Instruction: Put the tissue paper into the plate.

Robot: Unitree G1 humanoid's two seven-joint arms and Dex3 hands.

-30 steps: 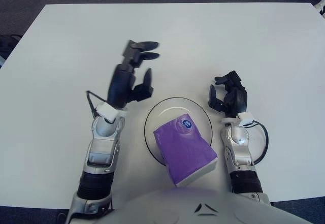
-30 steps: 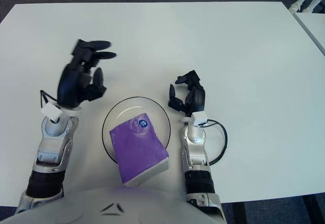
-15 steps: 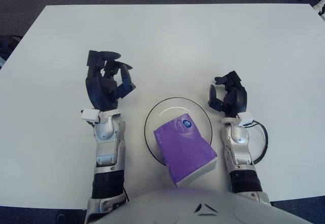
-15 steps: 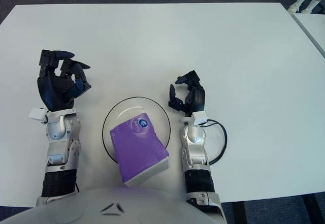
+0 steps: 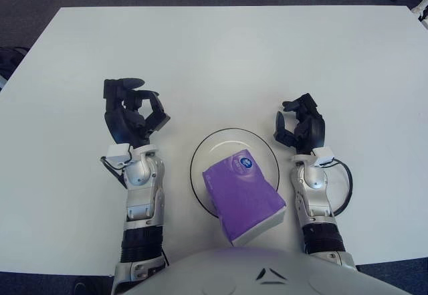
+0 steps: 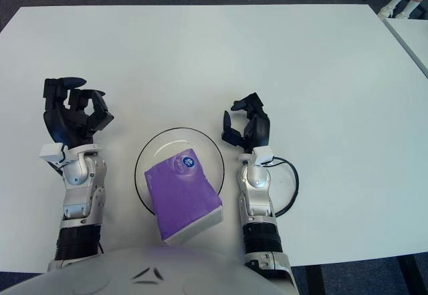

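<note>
The purple tissue paper pack [image 5: 244, 195] is seen lying in the glass plate [image 5: 207, 148], its 5 o'clock corner overhanging the rim. The left hand [image 5: 130, 116] is held at 9 o'clock of the plate, the right hand [image 5: 301, 126] at 3 o'clock, both above the white bench [image 5: 234, 61], fingers loosely curled, nothing held.

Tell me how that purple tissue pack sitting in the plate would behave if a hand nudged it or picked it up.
The purple tissue pack looks like a soft wrapped block, so it would probably give under squeezing and feel light. Its near end overhangs the plate rim, so a nudge from the far side might tip or slide it off toward the robot. The wrapper looks smooth, possibly slippery.
</note>
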